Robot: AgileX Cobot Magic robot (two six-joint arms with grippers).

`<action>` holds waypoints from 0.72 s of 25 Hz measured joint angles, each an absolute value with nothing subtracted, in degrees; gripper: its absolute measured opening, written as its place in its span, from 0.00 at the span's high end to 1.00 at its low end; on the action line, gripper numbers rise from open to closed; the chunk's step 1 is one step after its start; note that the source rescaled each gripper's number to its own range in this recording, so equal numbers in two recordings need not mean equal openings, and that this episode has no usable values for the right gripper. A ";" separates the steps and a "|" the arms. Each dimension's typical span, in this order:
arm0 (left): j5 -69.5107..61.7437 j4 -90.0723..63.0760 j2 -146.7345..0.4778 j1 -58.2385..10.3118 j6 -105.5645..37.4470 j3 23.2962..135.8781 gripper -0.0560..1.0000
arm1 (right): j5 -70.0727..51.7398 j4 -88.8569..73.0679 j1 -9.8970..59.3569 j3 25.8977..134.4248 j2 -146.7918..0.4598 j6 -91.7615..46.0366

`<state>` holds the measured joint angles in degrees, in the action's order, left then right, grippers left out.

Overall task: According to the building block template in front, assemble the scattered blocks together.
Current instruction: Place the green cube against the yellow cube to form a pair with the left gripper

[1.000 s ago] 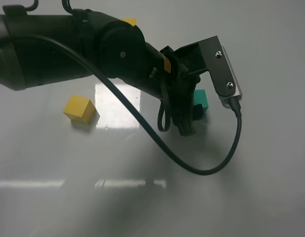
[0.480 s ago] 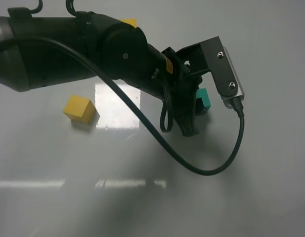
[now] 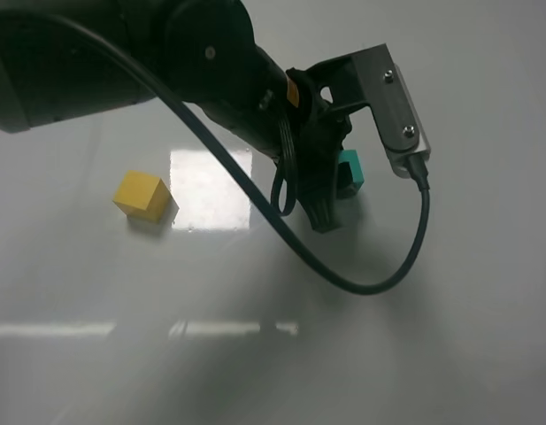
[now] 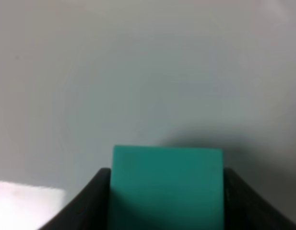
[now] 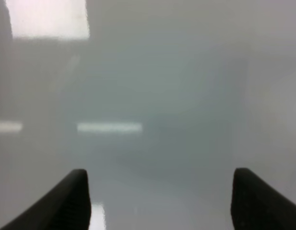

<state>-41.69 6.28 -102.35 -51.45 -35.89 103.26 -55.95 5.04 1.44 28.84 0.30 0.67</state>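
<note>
My left gripper [image 3: 341, 189] is shut on the teal cube [image 3: 350, 168] and holds it right of the table's middle, apparently just above the surface. In the left wrist view the teal cube [image 4: 167, 184] fills the space between the two dark fingers [image 4: 83, 208]. The yellow cube [image 3: 142, 195] sits alone on the table, far to the left of the gripper. The template bar is hidden behind my left arm. My right gripper [image 5: 162, 201] is open and empty over bare table; it does not show in the high view.
The left arm's black cable [image 3: 379, 282] loops down below the gripper. The wrist camera bracket [image 3: 392, 111] sticks out to the right. Bright light reflections [image 3: 211, 190] lie on the grey table between the two cubes.
My left gripper has shifted slightly left and up in the high view with the teal cube in it. The arm now covers the yellow corner seen earlier at the back. The yellow cube stayed put.
</note>
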 joint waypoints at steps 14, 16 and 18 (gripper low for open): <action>-68.78 23.05 -86.93 -51.28 -35.82 104.23 0.92 | -55.95 5.04 1.44 28.84 0.30 0.67; -69.43 23.51 -85.05 -50.55 -35.04 103.88 0.92 | -55.95 5.04 1.44 28.84 0.30 0.67; -69.70 23.77 -82.82 -49.50 -34.75 102.43 0.92 | -55.95 5.04 1.44 28.84 0.30 0.67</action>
